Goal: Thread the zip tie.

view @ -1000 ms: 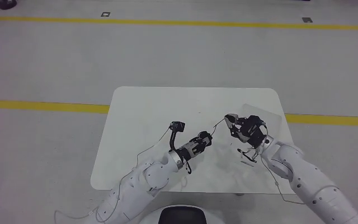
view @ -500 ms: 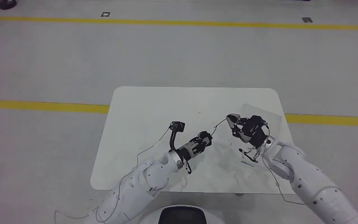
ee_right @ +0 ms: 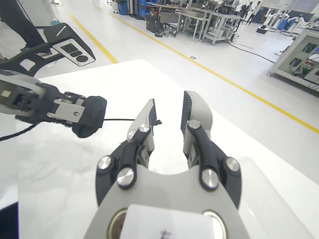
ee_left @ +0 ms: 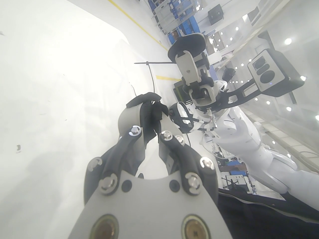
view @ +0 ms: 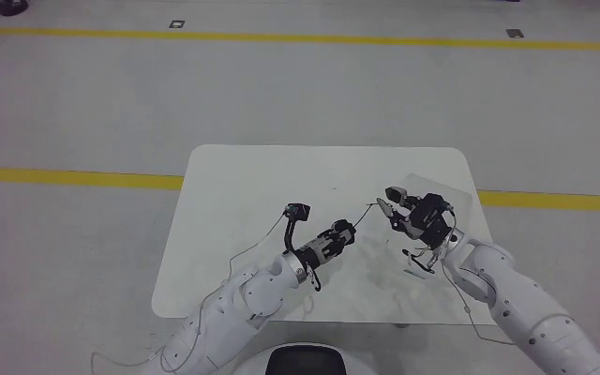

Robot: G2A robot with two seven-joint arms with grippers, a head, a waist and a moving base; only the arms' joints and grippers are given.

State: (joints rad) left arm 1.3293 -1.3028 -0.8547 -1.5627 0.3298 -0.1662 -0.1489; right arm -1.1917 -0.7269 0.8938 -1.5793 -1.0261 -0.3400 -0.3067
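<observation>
A thin black zip tie (view: 366, 211) hangs above the white table (view: 244, 216) between my two grippers. My left gripper (view: 345, 228) is shut on one end of it; in the left wrist view its black-padded fingers (ee_left: 152, 108) pinch the strap (ee_left: 151, 80), which rises to a small head where a second stretch crosses toward the right gripper (ee_left: 175, 58). My right gripper (ee_right: 168, 110) is open. The tie (ee_right: 119, 119) runs from the left gripper (ee_right: 92, 119) behind one right finger, and its end pokes into the gap between the fingers, held by neither.
A pale translucent sheet (view: 445, 192) lies on the table's right side under the right arm. The table's far edge (view: 328, 147) and left half are bare white surface. Grey floor with yellow lines (view: 94, 176) surrounds the table.
The right gripper's fingers have spread apart and it has shifted slightly to the right. The left gripper has stayed in place, but the tie has shifted.
</observation>
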